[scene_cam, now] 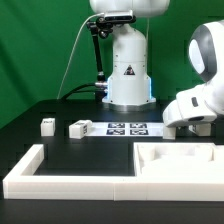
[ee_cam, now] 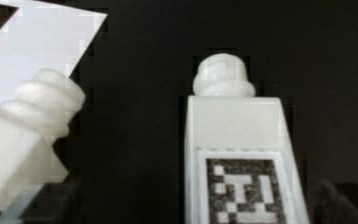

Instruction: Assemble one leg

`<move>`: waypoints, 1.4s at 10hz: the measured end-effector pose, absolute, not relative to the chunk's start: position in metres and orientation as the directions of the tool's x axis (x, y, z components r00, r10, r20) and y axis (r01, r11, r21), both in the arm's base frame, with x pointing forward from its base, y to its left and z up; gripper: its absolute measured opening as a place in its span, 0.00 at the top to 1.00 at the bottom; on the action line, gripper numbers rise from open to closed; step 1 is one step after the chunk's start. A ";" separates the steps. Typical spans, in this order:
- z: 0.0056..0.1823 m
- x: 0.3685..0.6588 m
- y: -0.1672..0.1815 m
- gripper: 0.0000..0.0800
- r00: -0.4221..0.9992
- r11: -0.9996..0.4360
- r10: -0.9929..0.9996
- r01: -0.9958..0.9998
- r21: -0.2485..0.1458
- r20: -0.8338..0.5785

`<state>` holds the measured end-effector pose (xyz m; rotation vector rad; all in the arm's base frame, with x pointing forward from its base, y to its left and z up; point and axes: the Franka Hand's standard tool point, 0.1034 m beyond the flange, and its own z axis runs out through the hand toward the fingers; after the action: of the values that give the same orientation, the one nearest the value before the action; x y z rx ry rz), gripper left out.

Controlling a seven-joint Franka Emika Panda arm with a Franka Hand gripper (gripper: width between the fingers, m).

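Observation:
In the wrist view a white leg [ee_cam: 238, 150] lies on the black table, its black-and-white tag facing up and its ribbed peg pointing away. My gripper [ee_cam: 190, 205] is open, with one dark finger [ee_cam: 345, 200] on each side of the leg's tagged end and a gap on both sides. A second leg [ee_cam: 30, 135] lies tilted close beside it. In the exterior view my gripper [scene_cam: 190, 127] is low over the table at the right, behind the tray-like part, and hides these legs. Two more legs [scene_cam: 47, 126] [scene_cam: 80, 128] lie at the left.
The marker board [scene_cam: 128, 128] lies in front of the robot base. The large white square tray-like part [scene_cam: 180, 160] sits at front right, and the long L-shaped border wall [scene_cam: 40, 170] at front left. A flat white tagged surface [ee_cam: 51, 40] shows beyond the tilted leg.

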<state>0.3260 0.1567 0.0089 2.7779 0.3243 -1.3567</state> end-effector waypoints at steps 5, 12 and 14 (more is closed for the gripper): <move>0.009 0.326 0.157 0.64 0.597 -0.978 0.172 0.201 -0.062 -0.784; 0.059 0.357 0.148 0.64 0.579 -0.951 0.289 0.268 -0.157 -0.763; 0.076 0.375 0.148 0.64 0.611 -0.950 0.295 0.271 -0.155 -0.735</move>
<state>0.3749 0.1477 0.0762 2.8449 0.4999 -1.3057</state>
